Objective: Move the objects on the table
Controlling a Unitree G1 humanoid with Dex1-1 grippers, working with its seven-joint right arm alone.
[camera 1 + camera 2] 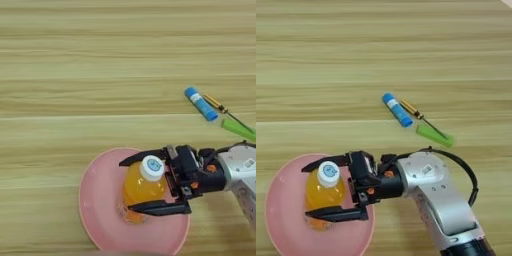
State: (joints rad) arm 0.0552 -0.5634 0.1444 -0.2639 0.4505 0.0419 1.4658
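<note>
counter [331, 60]: light wood grain with tan and greenish streaks, fills both views.
right arm [443, 200]: silver forearm, comes in from the near right corner of the counter and reaches left toward the plate; a black cable loops over its wrist end.
plate [281, 220]: round, pink, lying at the near edge of the counter, left of the arm. Its near rim is cut off by the view's bottom edge.
pincer [318, 192]: two black fingers spread apart, one on the far side of the bottle and one on the near side. Bottle sits between them; whether the fingers actually press on it I can't tell.
bottle [142, 190]: small, orange drink, white cap with a blue mark on top. On the plate, inside the rim, toward the plate's right half.
blue tube [396, 109]: blue with a white band, lying diagonally mid-counter, well apart from the plate, toward the right side.
green piece [434, 135]: flat, bright green, just near-right of the tube.
screwdriver [415, 111]: slim, amber handle just beside the tube, thin shaft running out over the green piece.
</note>
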